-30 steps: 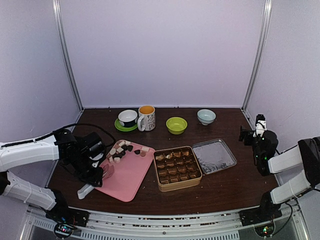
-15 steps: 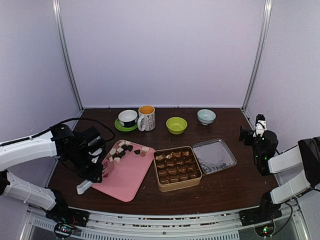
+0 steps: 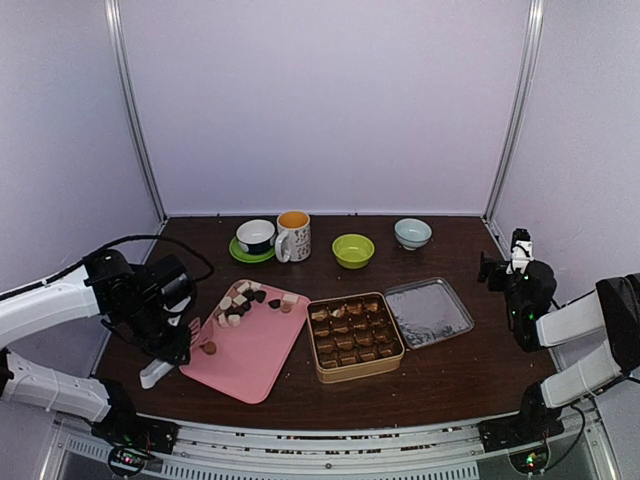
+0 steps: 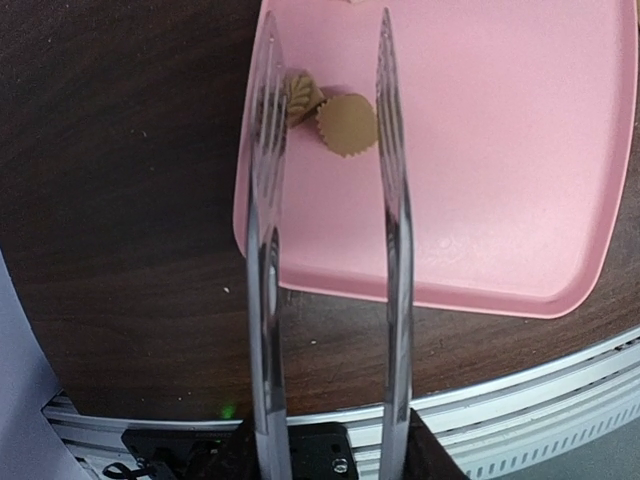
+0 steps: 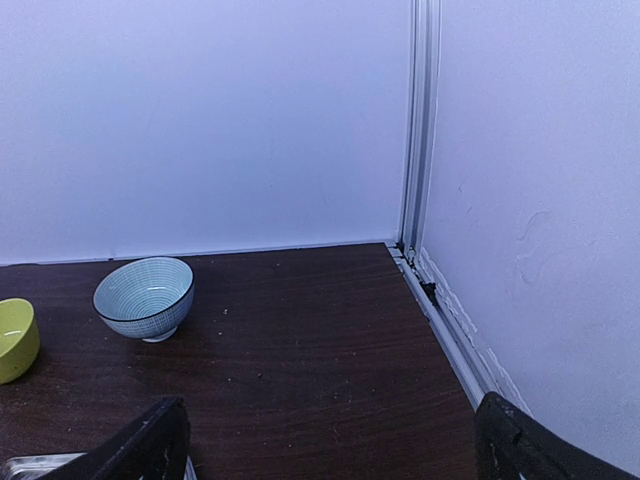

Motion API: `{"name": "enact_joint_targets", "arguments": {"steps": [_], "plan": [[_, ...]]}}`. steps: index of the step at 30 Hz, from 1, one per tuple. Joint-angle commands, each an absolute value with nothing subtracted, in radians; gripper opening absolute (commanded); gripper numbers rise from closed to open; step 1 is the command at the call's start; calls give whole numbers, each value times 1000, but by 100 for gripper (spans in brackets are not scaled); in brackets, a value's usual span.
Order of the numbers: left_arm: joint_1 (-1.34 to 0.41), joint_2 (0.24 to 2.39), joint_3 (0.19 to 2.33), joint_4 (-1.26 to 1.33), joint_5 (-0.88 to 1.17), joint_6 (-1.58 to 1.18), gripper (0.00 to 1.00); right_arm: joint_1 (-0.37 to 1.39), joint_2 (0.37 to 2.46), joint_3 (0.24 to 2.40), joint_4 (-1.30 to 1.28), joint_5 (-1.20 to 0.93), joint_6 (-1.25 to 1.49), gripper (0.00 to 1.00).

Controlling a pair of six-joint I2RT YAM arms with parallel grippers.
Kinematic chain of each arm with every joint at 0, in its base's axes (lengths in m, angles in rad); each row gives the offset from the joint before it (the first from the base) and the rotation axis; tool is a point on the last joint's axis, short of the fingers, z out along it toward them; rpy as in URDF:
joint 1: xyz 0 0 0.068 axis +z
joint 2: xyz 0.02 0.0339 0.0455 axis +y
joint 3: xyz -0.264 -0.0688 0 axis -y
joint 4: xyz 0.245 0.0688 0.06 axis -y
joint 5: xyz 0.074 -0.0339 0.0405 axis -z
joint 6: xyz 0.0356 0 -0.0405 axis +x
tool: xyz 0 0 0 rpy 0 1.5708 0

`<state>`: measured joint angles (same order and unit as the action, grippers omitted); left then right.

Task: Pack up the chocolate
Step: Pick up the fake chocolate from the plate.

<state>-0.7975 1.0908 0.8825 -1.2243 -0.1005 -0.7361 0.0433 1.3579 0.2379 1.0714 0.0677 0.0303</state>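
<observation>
1. Left gripper [image 4: 330, 455]: jaws clenched on the tongs [image 4: 262, 250], blades spread.
2. Tan chocolate [image 4: 347, 125] lies between the blades, near the pink tray [image 4: 500, 200] edge. A leaf piece [image 4: 298, 95] sits at one blade (a squeeze may nudge it onto the desk [image 4: 120, 200]).
3. An uneven pinch could squirt the round piece away before it reaches the tin [image 3: 354, 336].
4. Right gripper [image 5: 335, 440]: jaws released, empty.

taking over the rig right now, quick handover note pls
Left gripper: shut on tongs, tines apart over the pink tray, near corner, straddling a round tan chocolate; a leaf-shaped piece lies beside it, partly under one tine.
Right gripper: open, empty, parked at the right.
Done: tin open, many slots look filled; lid beside it.
Left: a cluster of loose chocolates at the tray's far end, plus these two.
</observation>
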Motion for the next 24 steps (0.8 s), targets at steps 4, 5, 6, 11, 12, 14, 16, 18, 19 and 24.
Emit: {"name": "enact_joint_targets", "arguments": {"steps": [4, 5, 6, 11, 12, 14, 16, 18, 19, 24], "plan": [[-790, 1081, 844, -1193, -63, -759, 44, 37, 1359, 247, 1094, 66, 32, 100], [-790, 1082, 840, -1187, -58, -760, 44, 38, 1359, 247, 1094, 67, 32, 100], [-790, 1083, 836, -1183, -56, -759, 44, 37, 1359, 248, 1094, 67, 32, 100], [-789, 1086, 819, -1170, -49, -760, 48, 38, 1359, 248, 1094, 67, 32, 100], [-789, 1087, 820, -1168, -49, -759, 48, 37, 1359, 248, 1094, 67, 32, 100], [-789, 1093, 819, -1162, -47, -756, 49, 37, 1359, 247, 1094, 67, 32, 100], [-789, 1099, 816, -1146, -37, -751, 50, 37, 1360, 248, 1094, 67, 32, 100], [-789, 1108, 813, -1128, -23, -747, 50, 38, 1359, 248, 1094, 67, 33, 100], [-788, 1116, 813, -1121, -16, -744, 50, 37, 1359, 247, 1094, 67, 32, 100], [-789, 1135, 815, -1112, -11, -738, 49, 37, 1359, 248, 1094, 66, 32, 100]]}}
